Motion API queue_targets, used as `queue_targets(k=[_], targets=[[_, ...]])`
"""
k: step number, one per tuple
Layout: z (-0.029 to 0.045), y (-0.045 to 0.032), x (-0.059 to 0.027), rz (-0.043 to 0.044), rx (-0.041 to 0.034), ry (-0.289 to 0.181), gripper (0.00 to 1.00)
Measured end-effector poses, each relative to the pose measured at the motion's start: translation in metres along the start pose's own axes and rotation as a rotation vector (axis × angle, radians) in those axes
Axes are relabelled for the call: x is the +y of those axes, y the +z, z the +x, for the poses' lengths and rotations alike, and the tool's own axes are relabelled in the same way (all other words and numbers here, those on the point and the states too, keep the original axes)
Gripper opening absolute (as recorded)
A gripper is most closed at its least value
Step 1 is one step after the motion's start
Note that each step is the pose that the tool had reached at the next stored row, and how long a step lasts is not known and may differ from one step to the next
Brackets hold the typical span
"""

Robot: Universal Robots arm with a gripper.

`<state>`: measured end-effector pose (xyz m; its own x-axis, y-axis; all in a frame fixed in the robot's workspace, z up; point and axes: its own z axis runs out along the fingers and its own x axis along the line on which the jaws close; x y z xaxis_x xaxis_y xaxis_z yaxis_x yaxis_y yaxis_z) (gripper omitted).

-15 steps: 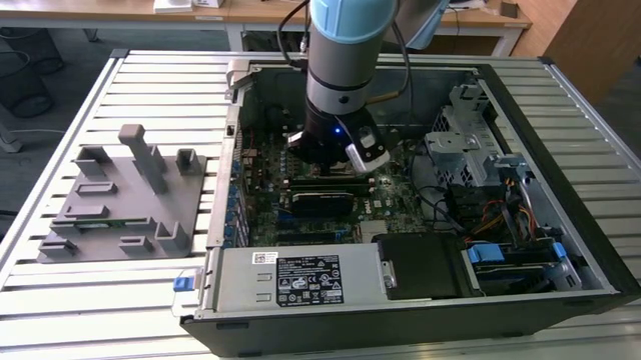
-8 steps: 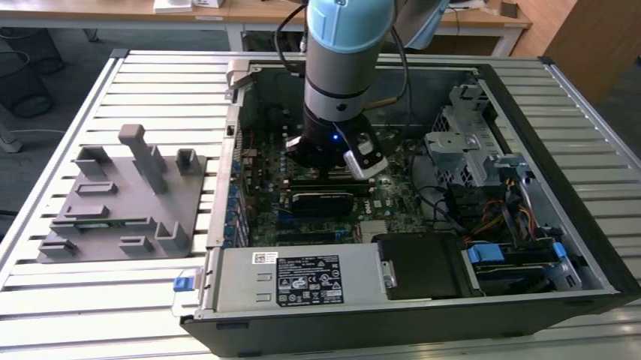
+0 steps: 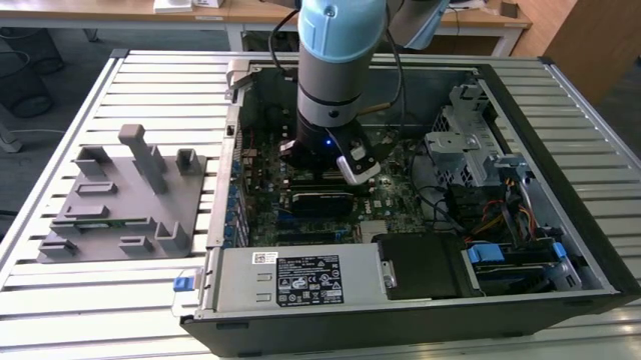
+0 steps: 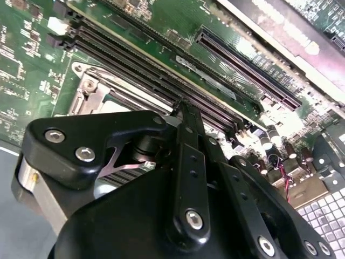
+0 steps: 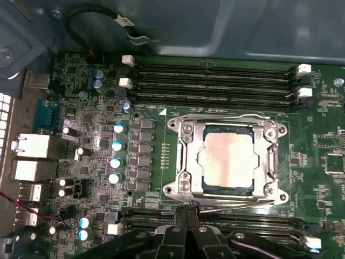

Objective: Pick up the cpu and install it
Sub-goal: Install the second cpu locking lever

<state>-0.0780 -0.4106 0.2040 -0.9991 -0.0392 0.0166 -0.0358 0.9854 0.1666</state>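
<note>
The cpu (image 5: pixel 225 162), a flat square chip with a shiny silver top, lies seated in the socket on the green motherboard (image 5: pixel 86 97). The socket's metal frame (image 5: pixel 184 156) rests closed around its edges. My gripper (image 5: pixel 187 209) hovers at the socket's edge beside the thin metal lever (image 5: pixel 226 200); its black fingers are pressed together with nothing visible between them. In the second wrist view the gripper (image 4: pixel 181 108) stands over the memory slots next to the socket frame (image 4: pixel 94 89). In the exterior view the arm reaches down into the open computer case (image 3: pixel 561 112), with the gripper (image 3: pixel 314 166) low over the board.
Black memory slots (image 5: pixel 215 81) flank the socket on both sides. Capacitors (image 5: pixel 116 145) and rear ports (image 5: pixel 32 156) stand beside it. A grey fixture (image 3: pixel 120 199) sits on the slatted table at the exterior view's left. The drive cage (image 3: pixel 466 142), cables and power supply (image 3: pixel 300 277) crowd the case.
</note>
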Motion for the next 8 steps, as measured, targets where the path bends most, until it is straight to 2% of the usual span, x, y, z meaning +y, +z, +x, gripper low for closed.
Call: queue_targets(k=[8], targets=[[0.0061, 0.0056, -0.0024, -0.0276, -0.0011, -0.001, 0.11]])
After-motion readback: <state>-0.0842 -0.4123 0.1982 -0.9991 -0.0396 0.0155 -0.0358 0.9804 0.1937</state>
